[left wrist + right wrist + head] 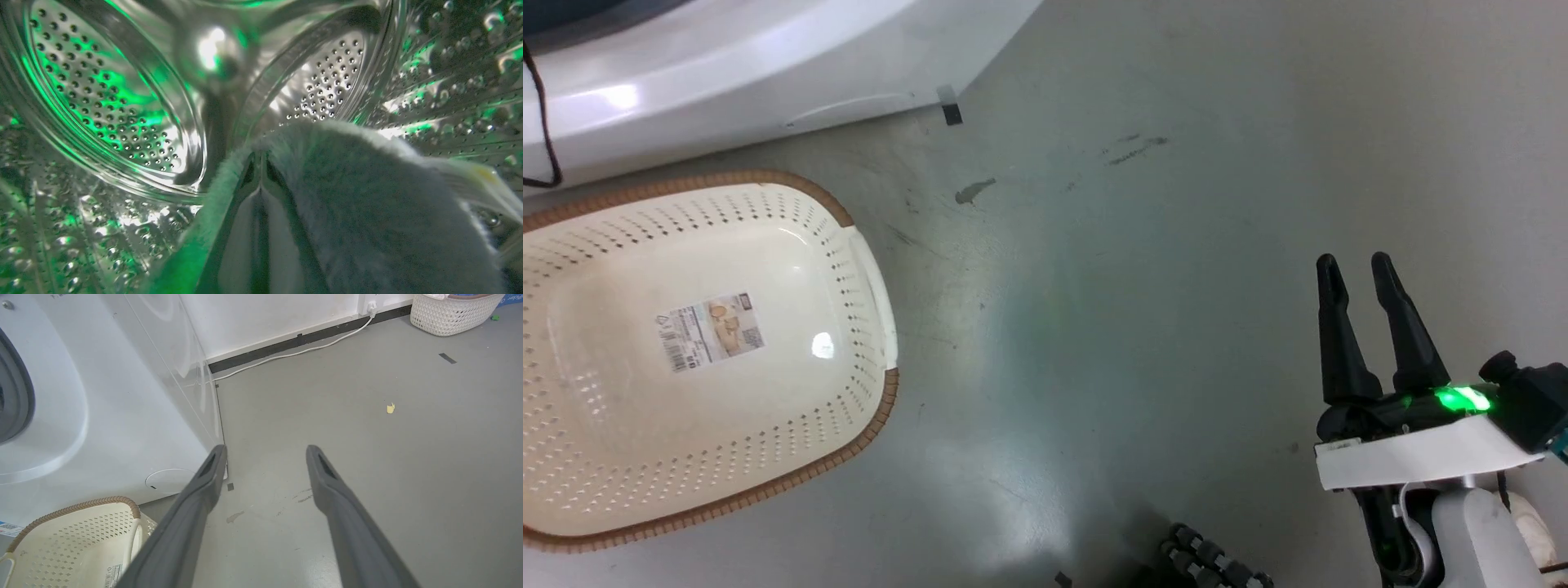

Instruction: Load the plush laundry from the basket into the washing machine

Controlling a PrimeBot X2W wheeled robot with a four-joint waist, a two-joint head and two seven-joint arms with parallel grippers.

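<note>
L gripper (260,161) clamped on plush laundry (367,212) in washing machine drum (102,102); R gripper (1354,261) apart, lower right. Risk: fur snags on release, drags out.

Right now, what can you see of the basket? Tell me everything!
The basket is cream plastic, a rounded rectangle with rows of little holes in its walls and a brown woven-look rim. A handle shows on one side. Its smooth bottom is bare but for a label sticker. It stands upright on the grey floor, close beside the white washing machine.
</note>
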